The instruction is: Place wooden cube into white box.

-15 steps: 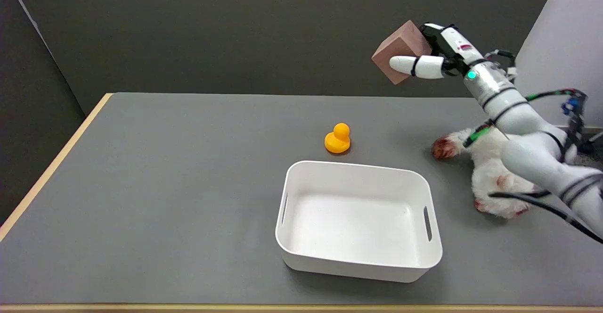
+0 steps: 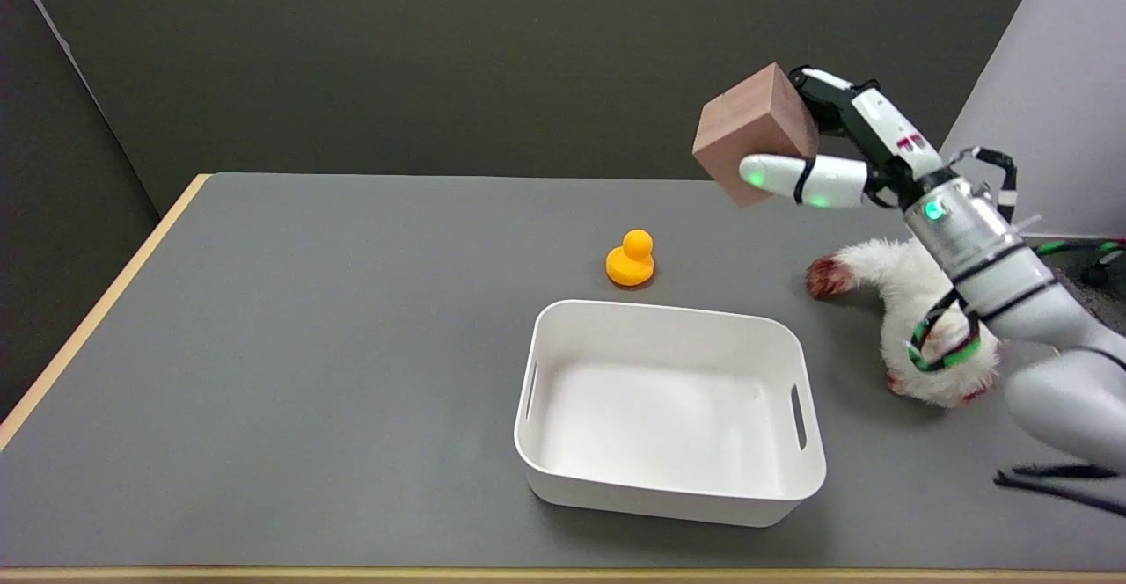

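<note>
Item 1: wooden cube (image 2: 755, 131). Reddish-brown block, tilted so 1 corner points down. It is up in the air, beyond the far right corner of the white box and well above it, not over the opening. Judged mid-carry: the height would let it pass over the box wall.

Item 2: right hand (image 2: 840, 149). Closed around the cube from its right side. 1 white finger (image 2: 796, 179) lies across the cube's lower front face; black-and-white fingers press the upper right edge. Opposing contact on 2 sides looks like what keeps the block from slipping while tilted. The arm runs down to the picture's right edge, right of the box.

Item 3: white box (image 2: 805, 470). Open-topped plastic bin with rounded corners and a slot handle in each short wall, standing flat on the table (image 2: 308, 346). Nothing lies inside. Taken as the landmark for all entries.

Item 4: yellow toy duck (image 2: 631, 259). Upright on the table just beyond the box's far wall, apart from it. Not part of the task.

Item 5: white fluffy toy (image 2: 888, 289). Lying on the table right of the box, partly hidden behind the arm, with reddish patches at its ends. Not part of the task.

Remaining work, judged: bring the cube toward the near side until it is over the box, lower, release.
</note>
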Controlling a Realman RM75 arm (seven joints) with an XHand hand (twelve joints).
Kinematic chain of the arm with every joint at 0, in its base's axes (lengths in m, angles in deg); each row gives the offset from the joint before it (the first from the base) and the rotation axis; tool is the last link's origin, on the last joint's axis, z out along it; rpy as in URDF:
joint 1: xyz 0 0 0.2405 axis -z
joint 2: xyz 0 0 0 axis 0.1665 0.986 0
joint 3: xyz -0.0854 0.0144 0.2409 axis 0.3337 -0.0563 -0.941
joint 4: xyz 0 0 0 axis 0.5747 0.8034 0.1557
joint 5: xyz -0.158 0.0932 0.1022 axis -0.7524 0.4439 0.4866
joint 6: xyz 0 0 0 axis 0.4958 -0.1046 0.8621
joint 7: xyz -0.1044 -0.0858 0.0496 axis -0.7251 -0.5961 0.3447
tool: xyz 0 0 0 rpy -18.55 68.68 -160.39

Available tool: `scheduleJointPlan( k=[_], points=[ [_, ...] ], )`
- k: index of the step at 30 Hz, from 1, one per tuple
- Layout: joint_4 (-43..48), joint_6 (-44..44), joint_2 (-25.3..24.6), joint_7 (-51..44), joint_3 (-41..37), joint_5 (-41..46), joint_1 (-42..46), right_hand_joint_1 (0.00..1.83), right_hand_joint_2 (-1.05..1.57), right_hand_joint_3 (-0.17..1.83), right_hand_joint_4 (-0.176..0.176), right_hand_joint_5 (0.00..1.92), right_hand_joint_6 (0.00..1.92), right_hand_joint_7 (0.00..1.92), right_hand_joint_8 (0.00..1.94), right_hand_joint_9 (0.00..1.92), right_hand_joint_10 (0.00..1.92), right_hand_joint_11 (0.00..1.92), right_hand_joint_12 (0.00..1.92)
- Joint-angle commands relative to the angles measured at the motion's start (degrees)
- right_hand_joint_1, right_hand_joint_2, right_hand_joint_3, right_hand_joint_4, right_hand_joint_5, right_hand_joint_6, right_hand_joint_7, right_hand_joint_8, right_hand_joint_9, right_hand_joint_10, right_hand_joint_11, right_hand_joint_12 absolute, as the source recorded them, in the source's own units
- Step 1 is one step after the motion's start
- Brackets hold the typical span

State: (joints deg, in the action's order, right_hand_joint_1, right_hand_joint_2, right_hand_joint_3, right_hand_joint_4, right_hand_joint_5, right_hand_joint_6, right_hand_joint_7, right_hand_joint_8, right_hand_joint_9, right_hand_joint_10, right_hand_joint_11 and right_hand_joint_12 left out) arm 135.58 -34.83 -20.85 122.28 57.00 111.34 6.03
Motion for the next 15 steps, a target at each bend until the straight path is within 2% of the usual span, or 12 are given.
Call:
scheduleJointPlan(
  k=[1,6,10,12,14,15],
  points=[
    [3.40,32.93,0.30,7.17,7.44,-12.60,20.43,0.94,1.00,0.58,0.063,0.72,1.54,0.98,1.48,0.85,1.42,0.65,1.72],
    [-2.90,39.60,-0.55,13.65,13.65,-17.37,17.42,0.94,0.99,0.59,0.064,0.73,1.53,0.98,1.51,0.85,1.44,0.65,1.73],
    [-7.67,40.47,-1.42,17.54,18.24,-19.06,15.74,0.96,1.00,0.58,0.033,0.73,1.52,0.97,1.51,0.85,1.44,0.65,1.73],
    [-9.98,40.80,-1.76,18.59,19.40,-19.26,15.71,0.95,1.03,0.57,-0.008,0.69,1.57,0.97,1.46,0.87,1.38,0.70,1.73],
    [-11.66,40.97,-2.40,19.76,20.03,-19.32,15.85,0.96,1.01,0.57,0.006,0.72,1.53,0.97,1.49,0.85,1.43,0.66,1.74],
    [-12.09,40.97,-2.72,19.85,20.16,-19.49,15.94,1.06,1.01,0.52,-0.063,0.69,1.47,0.93,1.50,0.85,1.40,0.67,1.71]
  ],
)
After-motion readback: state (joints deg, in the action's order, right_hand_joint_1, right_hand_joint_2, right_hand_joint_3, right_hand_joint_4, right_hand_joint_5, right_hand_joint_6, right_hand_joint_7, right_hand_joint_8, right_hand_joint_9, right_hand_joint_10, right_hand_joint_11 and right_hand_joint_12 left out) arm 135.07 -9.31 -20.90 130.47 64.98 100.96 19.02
